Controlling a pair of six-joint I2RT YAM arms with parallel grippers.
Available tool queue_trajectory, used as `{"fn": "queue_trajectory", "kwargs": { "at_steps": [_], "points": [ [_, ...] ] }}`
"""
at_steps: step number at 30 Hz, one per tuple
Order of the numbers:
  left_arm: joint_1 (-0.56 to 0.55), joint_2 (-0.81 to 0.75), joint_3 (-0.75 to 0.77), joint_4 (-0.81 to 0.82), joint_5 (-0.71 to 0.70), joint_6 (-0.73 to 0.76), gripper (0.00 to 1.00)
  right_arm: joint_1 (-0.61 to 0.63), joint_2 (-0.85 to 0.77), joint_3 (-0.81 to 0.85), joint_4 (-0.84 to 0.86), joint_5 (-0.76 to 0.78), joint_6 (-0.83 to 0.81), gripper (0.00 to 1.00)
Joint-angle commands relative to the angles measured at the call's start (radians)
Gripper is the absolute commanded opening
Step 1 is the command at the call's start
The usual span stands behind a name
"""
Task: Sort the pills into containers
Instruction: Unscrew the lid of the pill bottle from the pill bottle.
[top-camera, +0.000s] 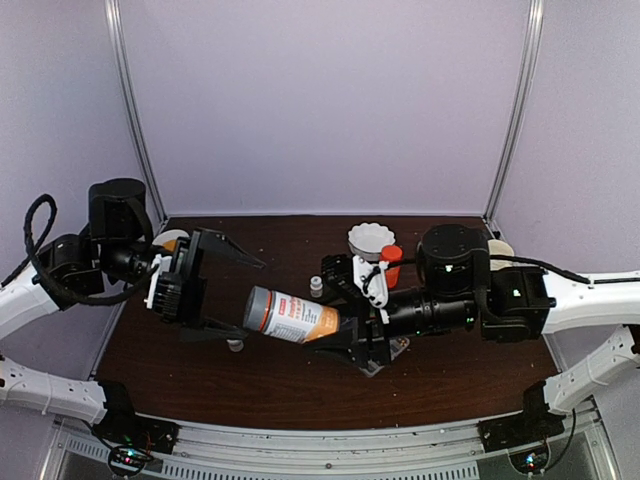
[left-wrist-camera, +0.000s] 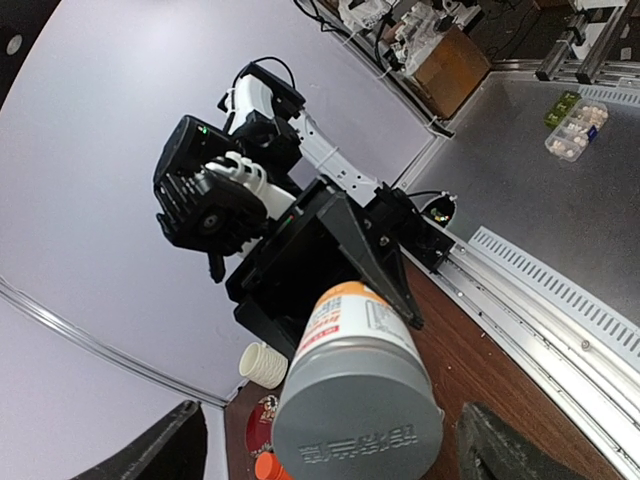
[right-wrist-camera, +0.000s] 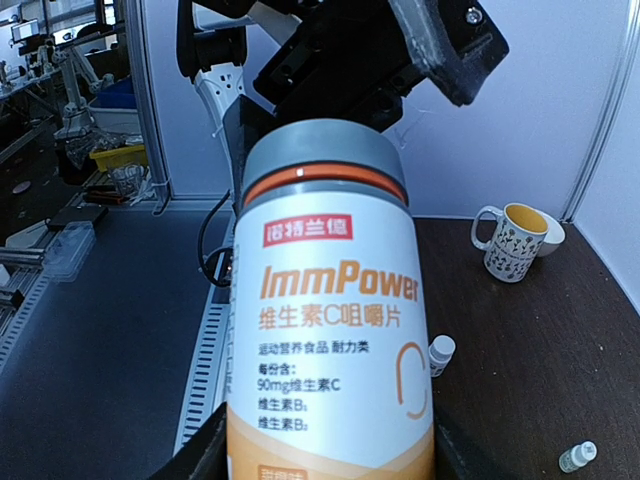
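My right gripper is shut on the base of the grey-capped labelled bottle and holds it level above the table, cap towards the left arm. The bottle fills the right wrist view, with the right gripper at its base. My left gripper is open, one finger on each side of the grey cap, and does not touch it. Small white pieces like pills show in a clear box off the table. A bit of clear plastic lies under the right gripper; I cannot tell whether it is the pill box.
An orange bottle and a white ribbed cup stand at the back middle. Small white bottles stand on the brown table. A patterned mug stands at the far left corner.
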Motion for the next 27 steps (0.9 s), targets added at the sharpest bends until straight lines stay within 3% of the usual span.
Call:
{"fn": "queue_trajectory", "kwargs": {
  "at_steps": [1, 9, 15, 18, 22, 27],
  "points": [
    [-0.007, 0.013, 0.026, -0.011, 0.032, 0.007, 0.85, -0.005, 0.006, 0.04, 0.038, -0.026, 0.014, 0.03],
    [-0.008, 0.029, 0.033, -0.022, 0.035, 0.006, 0.8, -0.009, 0.015, 0.038, 0.061, -0.022, 0.021, 0.03],
    [-0.009, 0.04, 0.038, -0.024, 0.044, -0.005, 0.44, -0.012, 0.019, 0.036, 0.076, -0.03, 0.025, 0.02],
    [-0.012, 0.048, 0.041, -0.024, 0.046, -0.019, 0.22, -0.014, 0.021, 0.036, 0.078, -0.03, 0.029, 0.02],
    [-0.014, 0.063, 0.056, -0.016, 0.055, -0.083, 0.02, -0.016, 0.026, 0.041, 0.06, -0.006, 0.022, 0.0],
    [-0.024, 0.067, 0.045, 0.097, 0.045, -0.305, 0.0, -0.015, 0.039, 0.074, -0.024, 0.058, -0.033, 0.0]
  ]
}}
